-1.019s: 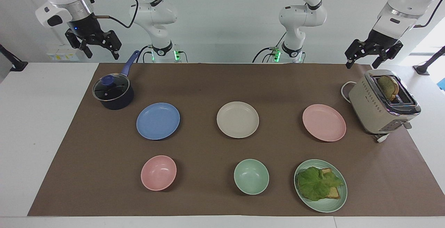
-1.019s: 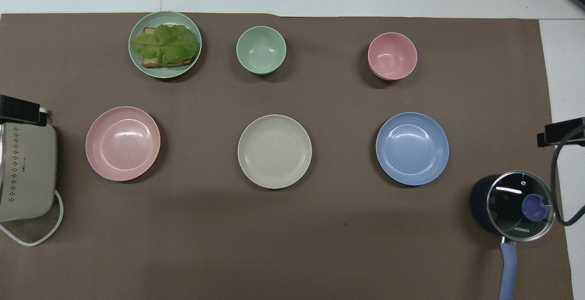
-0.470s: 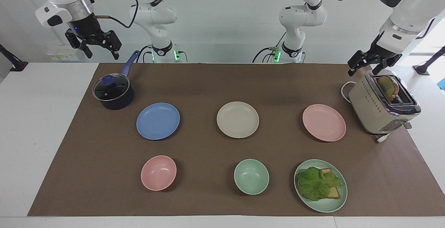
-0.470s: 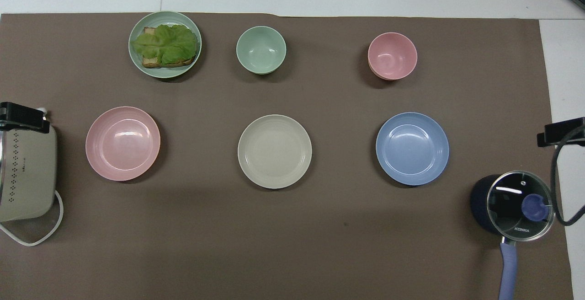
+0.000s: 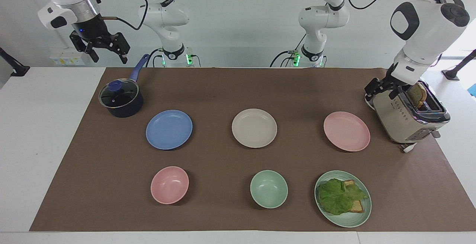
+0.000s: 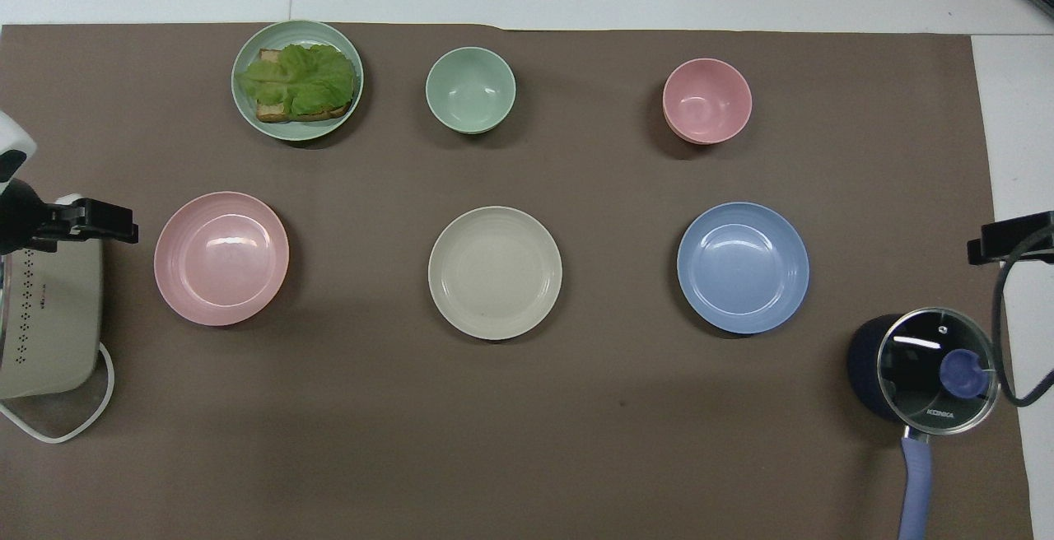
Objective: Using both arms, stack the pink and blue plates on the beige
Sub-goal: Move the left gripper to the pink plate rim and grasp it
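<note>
Facing view: left gripper (image 5: 379, 89) open, near pink plate (image 5: 346, 131); right gripper (image 5: 99, 47) open, waiting.

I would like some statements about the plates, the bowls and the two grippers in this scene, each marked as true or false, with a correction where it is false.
1. The beige plate lies between the blue plate and the pink plate. True.
2. The pink plate is already stacked on the beige plate. False: all three plates lie apart on the mat.
3. The left gripper is low beside the toaster, holding nothing. True.
4. The right gripper grips the blue plate. False: it hangs open in the air, near the pot.
5. The pink bowl lies nearer to the robots than the blue plate. False: it lies farther.
</note>
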You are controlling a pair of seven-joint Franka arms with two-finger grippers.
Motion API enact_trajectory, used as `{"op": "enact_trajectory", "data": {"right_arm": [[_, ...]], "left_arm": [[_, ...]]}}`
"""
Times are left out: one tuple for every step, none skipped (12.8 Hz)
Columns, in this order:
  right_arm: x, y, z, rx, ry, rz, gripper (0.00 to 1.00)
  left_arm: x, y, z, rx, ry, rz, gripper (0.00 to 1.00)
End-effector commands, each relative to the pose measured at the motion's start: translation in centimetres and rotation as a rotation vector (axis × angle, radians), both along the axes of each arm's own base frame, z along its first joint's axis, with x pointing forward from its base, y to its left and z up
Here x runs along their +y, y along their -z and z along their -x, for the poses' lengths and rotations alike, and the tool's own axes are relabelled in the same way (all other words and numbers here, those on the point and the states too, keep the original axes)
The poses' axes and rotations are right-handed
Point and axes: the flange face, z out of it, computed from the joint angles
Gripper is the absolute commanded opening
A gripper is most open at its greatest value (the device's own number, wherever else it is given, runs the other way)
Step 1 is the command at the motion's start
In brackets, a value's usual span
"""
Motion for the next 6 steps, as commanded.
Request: {"op": "enact_trajectory", "data": {"right_arm": [[0.1, -0.1, 0.5, -0.012, -0.001, -0.017, 1.0], [0.1, -0.1, 0.5, -0.012, -0.001, -0.017, 1.0], [0.1, -0.1, 0.5, -0.012, -0.001, -0.017, 1.0], [0.1, -0.1, 0.5, -0.012, -0.001, -0.017, 1.0], [0.1, -0.2, 0.5, -0.014, 0.0, -0.017, 1.0], [0.1, -0.1, 0.5, -0.012, 0.0, -0.017, 1.0]], "left_arm": [[1.5, 4.5, 0.0, -0.02, -0.015, -0.008, 1.0], [1.8, 6.9, -0.6, -0.002, -0.016, -0.01, 1.0], [1.9, 8.3, -1.2, -0.001, -0.017, -0.013, 1.0], [2.4, 10.0, -1.5, 0.005, -0.025, -0.014, 1.0], [2.7, 11.1, -1.7, 0.002, -0.031, -0.016, 1.0], [3.0, 12.0, -1.8, 0.002, -0.036, -0.017, 1.0]]}}
